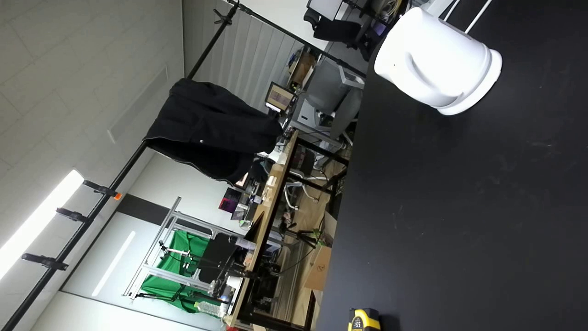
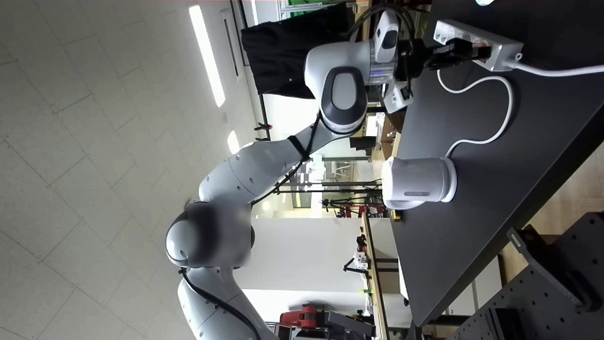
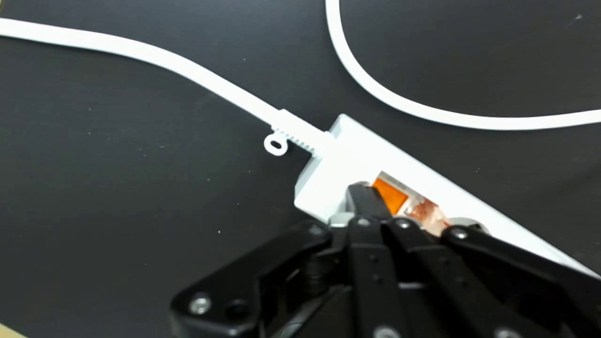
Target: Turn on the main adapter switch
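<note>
Hand (image 3: 368,202), jaws together, at the power strip (image 3: 418,178), near the end where the cord (image 3: 206,80) enters.
Strip lies on the counter (image 3: 164,225), right of centre in the wrist view. The orange switch can be made out; it lies right at the jaw tips. Jaws appear set together to give one narrow point for pressing, not gripping; contact is not verifiable. Kettle (image 2: 417,182), seen in both exterior views, stands well apart, presumably because this step needs only the strip.
</note>
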`<action>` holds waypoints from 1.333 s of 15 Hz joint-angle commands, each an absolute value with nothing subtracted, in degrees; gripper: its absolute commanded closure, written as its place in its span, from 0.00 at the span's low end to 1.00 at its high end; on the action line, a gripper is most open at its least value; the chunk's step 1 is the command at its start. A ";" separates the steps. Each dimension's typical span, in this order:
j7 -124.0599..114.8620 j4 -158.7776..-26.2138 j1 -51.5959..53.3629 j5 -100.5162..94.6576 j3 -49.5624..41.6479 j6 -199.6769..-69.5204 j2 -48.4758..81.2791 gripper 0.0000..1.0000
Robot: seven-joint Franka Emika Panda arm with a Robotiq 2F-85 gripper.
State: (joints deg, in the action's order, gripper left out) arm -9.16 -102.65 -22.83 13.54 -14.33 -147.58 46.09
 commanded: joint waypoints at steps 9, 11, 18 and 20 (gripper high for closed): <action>-13.90 -94.58 -21.15 12.78 -15.42 -140.91 50.09 1.00; -14.04 -94.17 -21.10 12.70 -15.58 -140.86 50.23 1.00; -13.22 -93.15 -22.30 13.43 -15.29 -140.92 49.97 1.00; -13.38 -92.10 -22.78 13.46 -15.37 -139.79 50.63 1.00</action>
State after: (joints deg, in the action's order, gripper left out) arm -11.34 -95.25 -21.91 13.54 -15.27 -142.14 49.15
